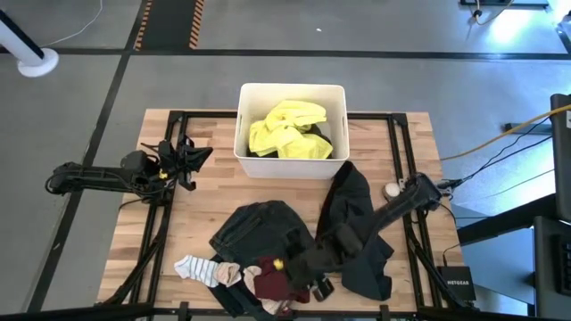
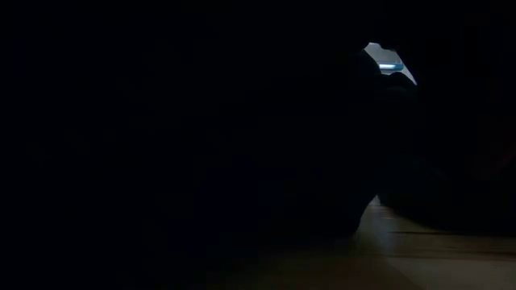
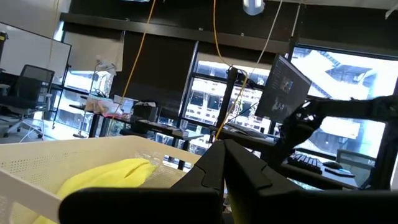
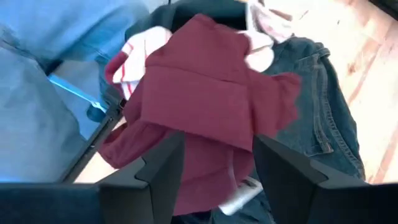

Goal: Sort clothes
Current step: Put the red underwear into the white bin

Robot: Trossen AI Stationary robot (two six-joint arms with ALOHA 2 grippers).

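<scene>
Surroundings: I see one white bin (image 1: 290, 162) at the table's (image 1: 205, 192) far edge; the low view is almost wholly blacked out.
Right gripper (image 4: 211, 171): half open just over the maroon garment (image 4: 205, 106), holding nothing.
Left gripper (image 1: 189, 153): idle beside the bin, fingers together.
Count: one yellow garment (image 1: 287, 129) binned; denim (image 1: 259, 230), black garment (image 1: 352, 209), striped socks (image 1: 201, 269) on the table.

A bin (image 1: 291, 160) stands at the table's (image 1: 205, 192) far middle with a garment (image 1: 287, 129) inside. Nearer lie jeans (image 1: 259, 227), socks (image 1: 203, 269) to their left, another garment (image 1: 357, 209) to their right.
</scene>
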